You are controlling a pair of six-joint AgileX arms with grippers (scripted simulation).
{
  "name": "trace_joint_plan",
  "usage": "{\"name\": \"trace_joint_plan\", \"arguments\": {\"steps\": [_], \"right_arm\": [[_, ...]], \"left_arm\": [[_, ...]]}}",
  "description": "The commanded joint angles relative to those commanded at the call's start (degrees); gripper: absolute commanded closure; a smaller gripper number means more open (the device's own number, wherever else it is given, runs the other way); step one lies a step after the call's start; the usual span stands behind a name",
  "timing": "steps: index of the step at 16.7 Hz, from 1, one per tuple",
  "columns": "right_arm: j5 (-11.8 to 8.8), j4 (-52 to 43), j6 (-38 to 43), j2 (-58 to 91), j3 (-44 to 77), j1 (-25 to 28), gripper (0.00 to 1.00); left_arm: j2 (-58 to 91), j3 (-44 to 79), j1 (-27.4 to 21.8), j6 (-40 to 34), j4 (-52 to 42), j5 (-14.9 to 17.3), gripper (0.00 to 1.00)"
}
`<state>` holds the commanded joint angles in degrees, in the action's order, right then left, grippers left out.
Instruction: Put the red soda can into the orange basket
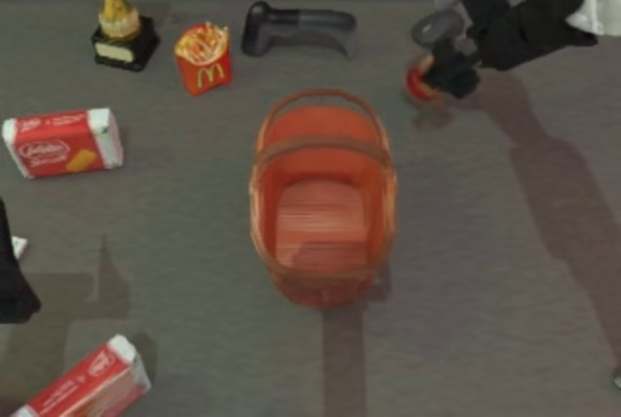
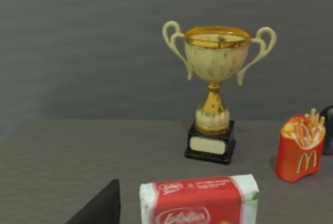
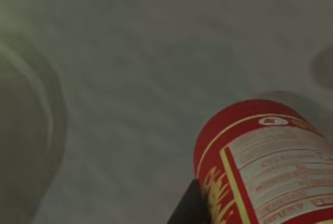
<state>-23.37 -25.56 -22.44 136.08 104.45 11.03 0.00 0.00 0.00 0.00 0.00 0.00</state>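
Orange basket point(image 1: 323, 199) sits mid-table, long axis running near-to-far in the top view, handle arching across it. Right gripper point(image 1: 439, 66) is at the far right, up and to the right of the basket, clamped on the red soda can point(image 1: 420, 82); the can's shadow falls just beside it on the table, so it looks lifted. Coming move, as I judge: carry the can left and nearer, clearing the handle. Left arm parked at the left edge.

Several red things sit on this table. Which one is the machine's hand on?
The red soda can, at the right hand, right of the orange basket. The fries carton and biscuit packs lie untouched.
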Motion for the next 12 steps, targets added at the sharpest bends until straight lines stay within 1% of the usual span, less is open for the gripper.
{"name": "trace_joint_plan", "arguments": {"steps": [7, 10, 12], "right_arm": [[-22.6, 41.5, 14.2, -6.8, -16.8, 4.2, 1.0], [-30.8, 56.6, 19.1, -10.2, -22.9, 5.8, 1.0], [-35.3, 64.3, 21.5, -12.4, -26.1, 6.6, 1.0]], "left_arm": [[0.0, 0.0, 0.0, 0.0, 0.0, 0.0, 0.0], [0.0, 0.0, 0.0, 0.0, 0.0, 0.0, 0.0], [0.0, 0.0, 0.0, 0.0, 0.0, 0.0, 0.0]]}}
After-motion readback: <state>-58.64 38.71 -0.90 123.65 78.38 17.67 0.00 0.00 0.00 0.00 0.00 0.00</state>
